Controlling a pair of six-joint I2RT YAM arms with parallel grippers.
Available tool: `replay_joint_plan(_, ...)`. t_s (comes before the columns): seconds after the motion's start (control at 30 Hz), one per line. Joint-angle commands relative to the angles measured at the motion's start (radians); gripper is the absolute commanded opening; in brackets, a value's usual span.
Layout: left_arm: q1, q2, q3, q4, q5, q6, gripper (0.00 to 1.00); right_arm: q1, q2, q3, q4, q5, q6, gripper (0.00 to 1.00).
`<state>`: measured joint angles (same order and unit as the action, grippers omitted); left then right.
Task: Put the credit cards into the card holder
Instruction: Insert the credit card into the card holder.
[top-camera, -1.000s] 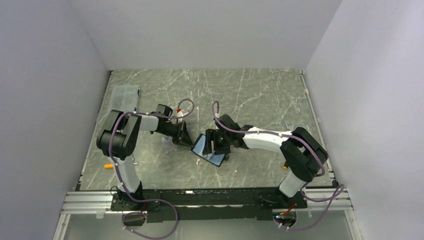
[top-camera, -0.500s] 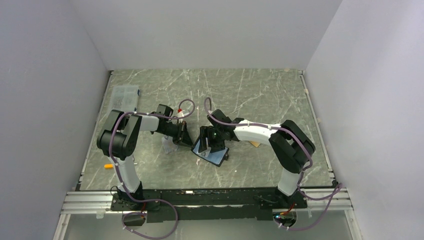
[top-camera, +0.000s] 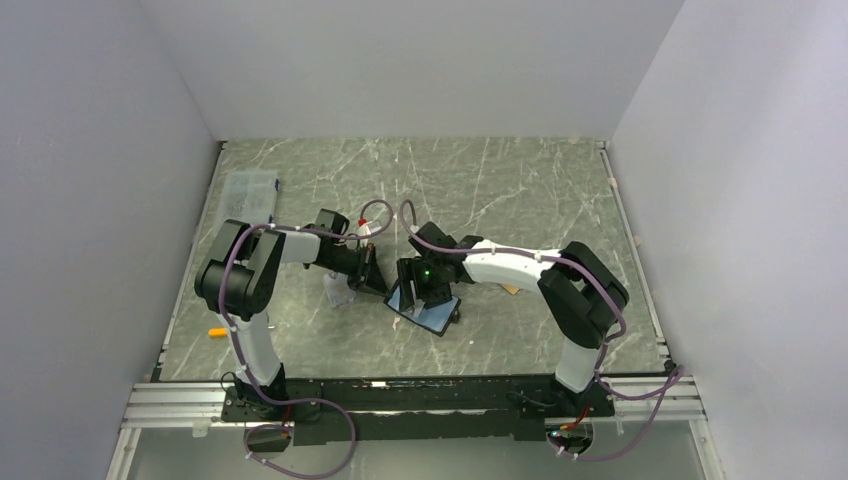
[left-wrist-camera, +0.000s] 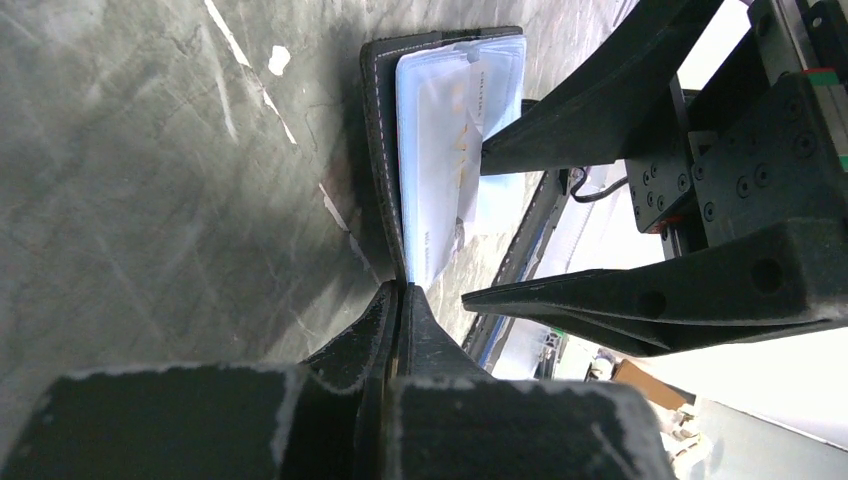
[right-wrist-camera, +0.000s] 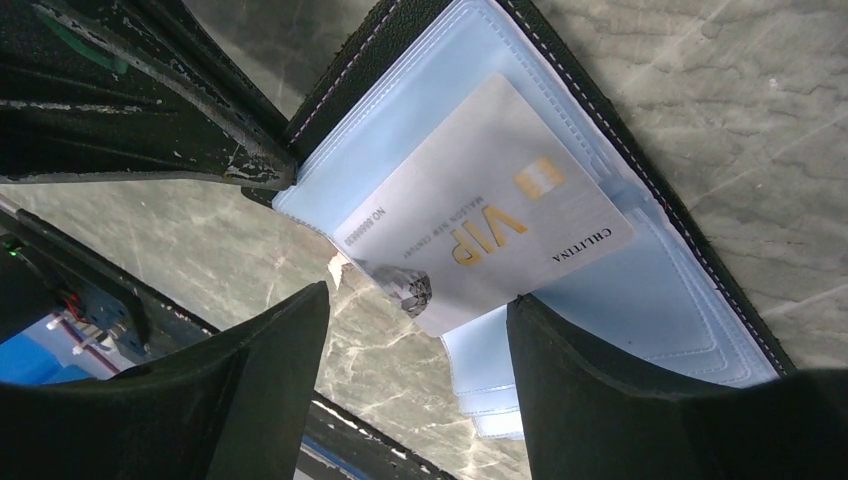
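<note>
Moved: right claw (top-camera: 420, 285) has turned a little over the black folding leather-like card holder (top-camera: 432, 318); left claw (top-camera: 375, 280) has hardly shifted.
Left claw: pressed together on the card holder's edge, holding it a little off the grey marbled desk (top-camera: 520, 190).
Right claw: spread, its fingers astride the near end of the silver-grey VIP credit card (right-wrist-camera: 480, 215).
Card place: face up on the holder's clear bluish pockets, one end overhanging their open edge.
Long axis: square to the holder's stitched long side, chip end pointing inward.
Step tip: push along that axis, card flat, left pinch steady.
</note>
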<state>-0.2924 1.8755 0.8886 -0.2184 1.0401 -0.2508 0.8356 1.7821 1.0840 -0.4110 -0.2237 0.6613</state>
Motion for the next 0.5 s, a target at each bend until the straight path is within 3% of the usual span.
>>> replay_joint_plan(0.0, -0.004, -0.019, 0.018, 0.012, 0.041, 0.01, 0.0, 0.019, -0.017, 0.012, -0.054, 0.005, -0.014, 0.68)
replay_joint_plan(0.2, -0.005, -0.019, 0.015, 0.021, 0.043, 0.006, 0.0, 0.026, -0.072, -0.018, 0.078, -0.05, -0.043, 0.7)
replay_joint_plan(0.47, -0.015, -0.023, 0.018, 0.017, 0.035, 0.01, 0.0, 0.027, -0.03, 0.025, 0.11, -0.112, -0.082, 0.71)
